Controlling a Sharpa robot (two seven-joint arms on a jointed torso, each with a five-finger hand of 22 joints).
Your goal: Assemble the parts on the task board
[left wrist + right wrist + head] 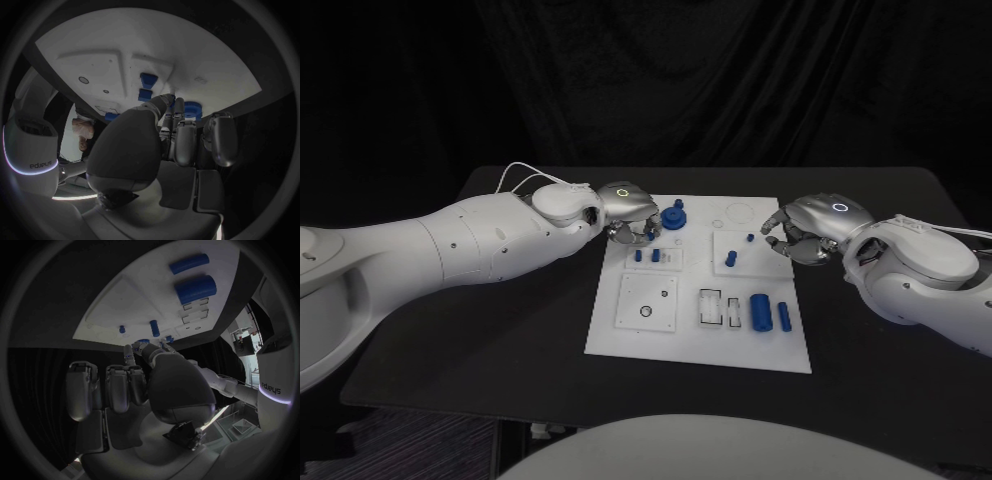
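Head view puts the blue round part with an upright stem (pixel 674 217) at the far edge of the white flat task board (pixel 646 340), standing with its long axis vertical. It lies just beside the left hand (pixel 629 212), on the side toward the board's middle, so the left hand is much the nearer; whether the fingers touch it I cannot tell. That silver hand has its fingers curled downward over the board's far left corner, above two small blue pegs (pixel 646 256), and a small blue part shows between its fingertips. The right hand (pixel 805 232) sits at the board's right edge, fingers curled inward, with no part visibly held. A large blue cylinder (pixel 760 311) and a slimmer blue rod (pixel 785 317) lie lengthwise toward the near end, well apart from both hands.
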